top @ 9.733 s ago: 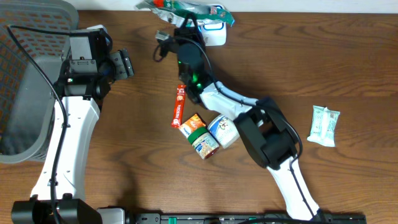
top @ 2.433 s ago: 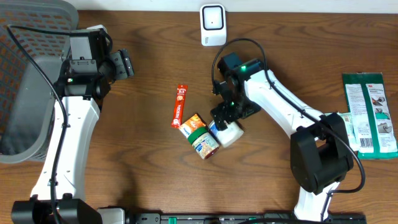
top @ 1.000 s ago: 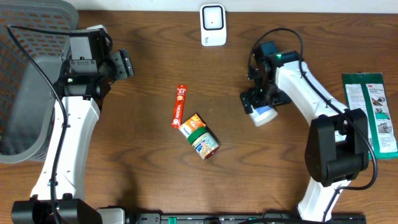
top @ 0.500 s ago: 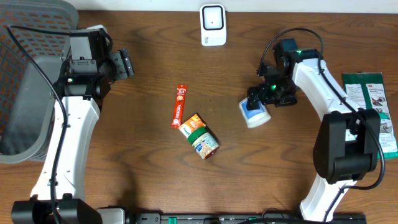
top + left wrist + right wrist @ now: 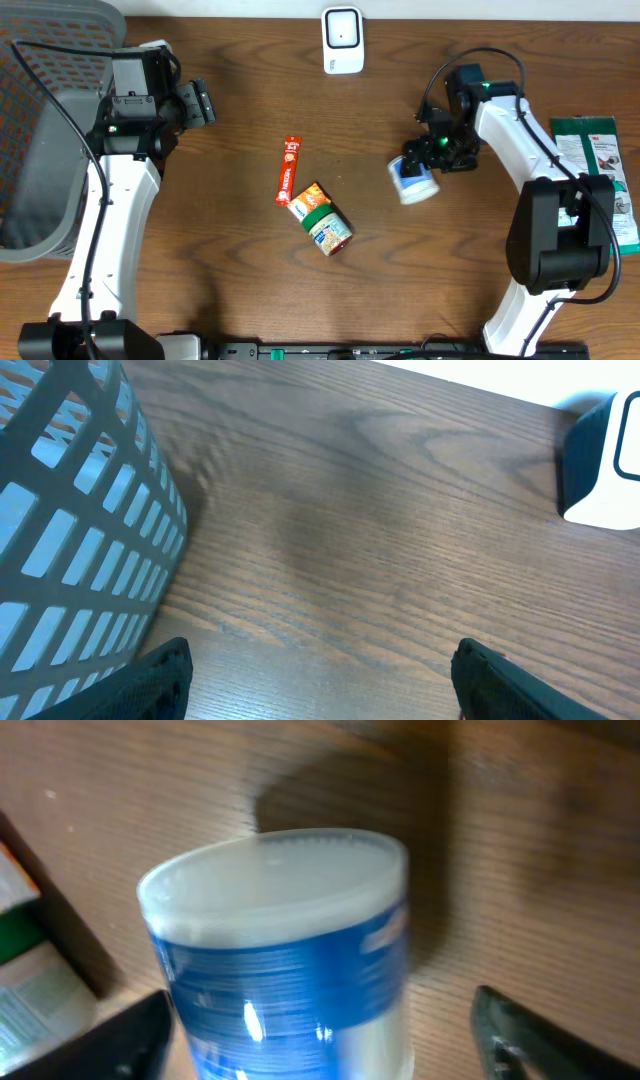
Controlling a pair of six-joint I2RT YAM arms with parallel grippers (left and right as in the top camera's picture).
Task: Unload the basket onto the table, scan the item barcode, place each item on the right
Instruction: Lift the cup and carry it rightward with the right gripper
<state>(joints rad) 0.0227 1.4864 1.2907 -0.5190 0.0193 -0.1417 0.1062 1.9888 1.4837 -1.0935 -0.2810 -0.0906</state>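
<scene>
The item, a blue-and-white tub with a white lid [image 5: 413,181], lies tilted on the table right of centre. My right gripper [image 5: 432,152] is at its upper end. In the right wrist view the tub [image 5: 285,950] sits between the fingers of the right gripper [image 5: 325,1040]; the left finger is close against it and the right finger stands apart, so the jaws are open. The white barcode scanner [image 5: 342,40] stands at the far edge, also seen as a white scanner [image 5: 600,460]. My left gripper [image 5: 197,101] hangs open over bare wood, left gripper [image 5: 320,680] empty.
A red stick packet [image 5: 288,170], an orange packet [image 5: 309,194] and a green-lidded jar [image 5: 328,228] lie mid-table. A green package [image 5: 598,180] lies at the right edge. A grey mesh basket [image 5: 40,130] stands at the left, close to the left gripper, basket [image 5: 70,510].
The right gripper has moved lower and to the right, the tub has shifted slightly up and right, and the jaws have opened around the tub. The left arm has not moved.
</scene>
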